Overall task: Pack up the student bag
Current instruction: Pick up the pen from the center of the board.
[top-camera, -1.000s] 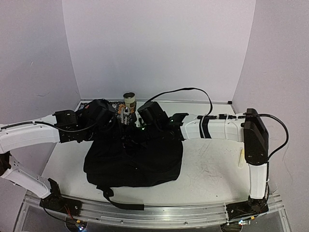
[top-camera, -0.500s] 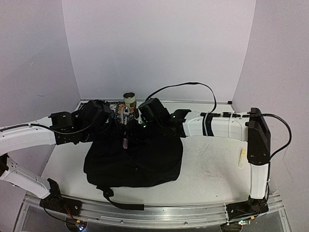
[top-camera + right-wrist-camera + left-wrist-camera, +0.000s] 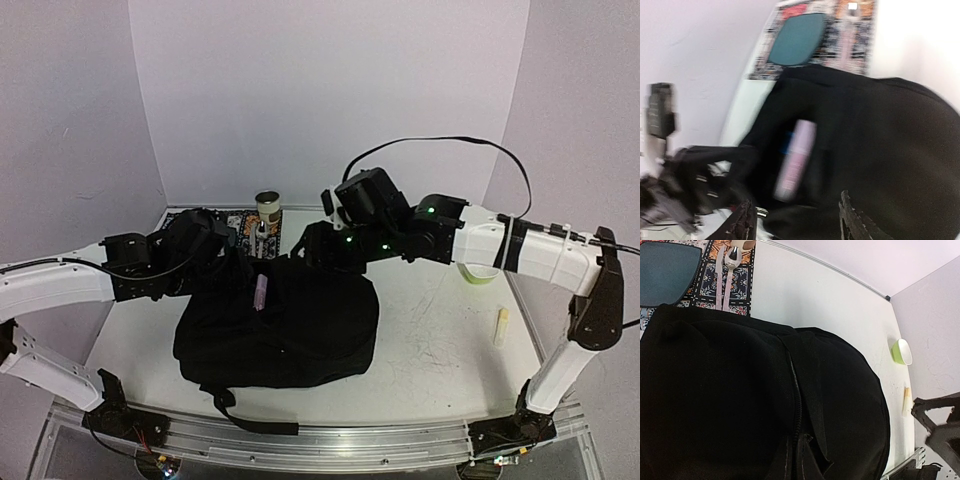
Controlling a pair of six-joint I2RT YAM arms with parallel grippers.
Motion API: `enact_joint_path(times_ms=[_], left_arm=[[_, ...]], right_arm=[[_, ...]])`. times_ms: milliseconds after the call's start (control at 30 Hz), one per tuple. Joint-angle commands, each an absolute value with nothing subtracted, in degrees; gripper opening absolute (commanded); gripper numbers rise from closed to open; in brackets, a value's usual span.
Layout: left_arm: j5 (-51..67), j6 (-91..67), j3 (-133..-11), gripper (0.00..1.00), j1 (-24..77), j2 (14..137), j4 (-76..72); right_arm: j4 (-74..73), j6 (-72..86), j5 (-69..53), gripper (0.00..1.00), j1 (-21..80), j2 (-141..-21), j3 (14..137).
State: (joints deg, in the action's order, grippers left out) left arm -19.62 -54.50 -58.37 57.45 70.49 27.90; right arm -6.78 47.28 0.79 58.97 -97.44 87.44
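The student bag (image 3: 300,330), a floppy black backpack, lies in the middle of the table. It fills the left wrist view (image 3: 740,390), where its zipper runs down to the bottom edge. A pink tube (image 3: 260,293) lies in the bag's open top-left part; it shows blurred in the right wrist view (image 3: 795,159). My left gripper (image 3: 232,258) sits at the bag's upper left edge with fabric bunched into it; its fingers are hidden. My right gripper (image 3: 305,248) is open and empty, raised above the bag's top edge (image 3: 797,222).
A patterned placemat (image 3: 740,280) at the back left holds a dark teal plate (image 3: 667,272) and cutlery (image 3: 730,265). A tin can (image 3: 267,210) stands on its back right corner. A green bowl (image 3: 480,272) and a pale stick (image 3: 501,327) lie at the right.
My right arm has pulled up and back to the right, away from the bag's opening. The pink tube stays lying in the bag. The left arm has barely moved.
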Motion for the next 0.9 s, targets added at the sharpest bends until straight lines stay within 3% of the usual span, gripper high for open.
enact_joint_path(times_ms=[0, 367, 733, 867], left_arm=[[-20.54, -54.96, -58.43, 0.0, 57.57, 67.68, 23.73], [-20.32, -54.04, -57.7, 0.0, 57.42, 67.22, 23.73], [-20.74, -52.5, -58.15, 0.0, 57.22, 66.96, 23.73], [-21.37, -52.44, -57.66, 0.0, 57.2, 66.05, 23.75]], right_arm=[[-17.43, 45.26, 7.47, 0.59, 55.76, -92.67, 81.34], [-25.61, 44.47, 14.17, 0.63, 40.57, -82.64, 61.94], [-28.59, 36.47, 20.29, 0.71, 20.07, -80.08, 52.89], [-25.02, 33.3, 17.26, 0.72, 12.06, -79.92, 49.12]])
